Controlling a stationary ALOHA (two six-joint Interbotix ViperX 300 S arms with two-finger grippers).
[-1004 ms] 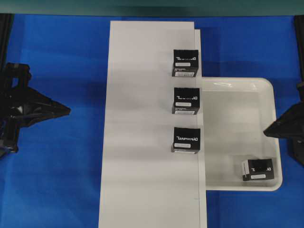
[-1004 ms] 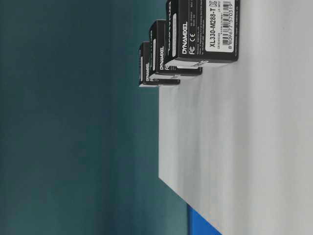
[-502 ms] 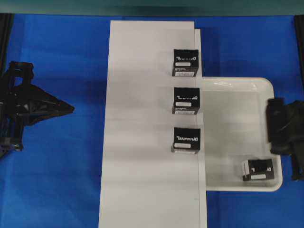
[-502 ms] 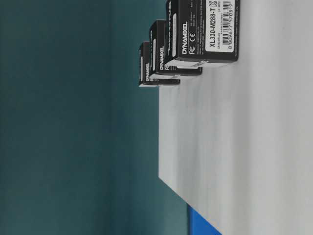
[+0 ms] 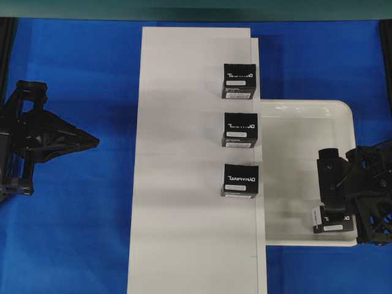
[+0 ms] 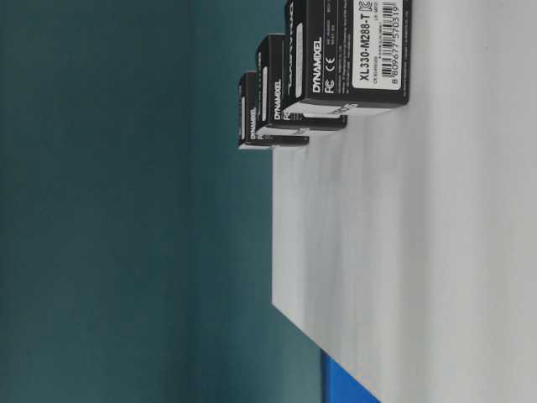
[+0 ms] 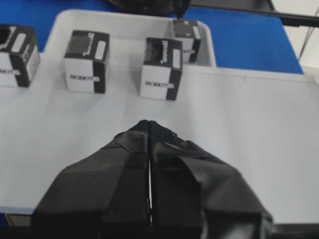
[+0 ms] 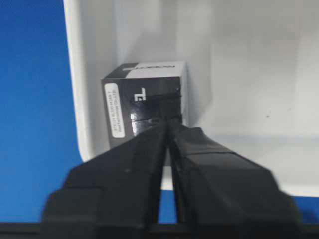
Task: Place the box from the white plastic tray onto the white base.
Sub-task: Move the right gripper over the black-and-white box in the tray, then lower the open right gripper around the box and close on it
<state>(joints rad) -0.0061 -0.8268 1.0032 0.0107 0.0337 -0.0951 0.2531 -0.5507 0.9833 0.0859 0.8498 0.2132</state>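
Note:
The box (image 5: 334,225) lies in the near right corner of the white plastic tray (image 5: 306,104); in the right wrist view the box (image 8: 144,102) sits against the tray's rim (image 8: 72,74). My right gripper (image 5: 335,212) hovers just over it. Its tips (image 8: 168,124) reach the box's far top edge with a narrow gap between the fingers and nothing in it. The white base (image 5: 184,196) runs down the middle. My left gripper (image 5: 97,142) rests shut over the blue cloth left of the base, pointing at it (image 7: 148,122).
Three like black boxes (image 5: 239,81) (image 5: 240,130) (image 5: 239,180) stand in a column along the base's right edge, next to the tray. They also line the base's edge in the table-level view (image 6: 344,59). Blue cloth (image 5: 73,233) surrounds everything.
My right arm has swung in from the right edge over the tray down to the box, and its fingers have parted slightly. The left gripper has drifted a little rightward.

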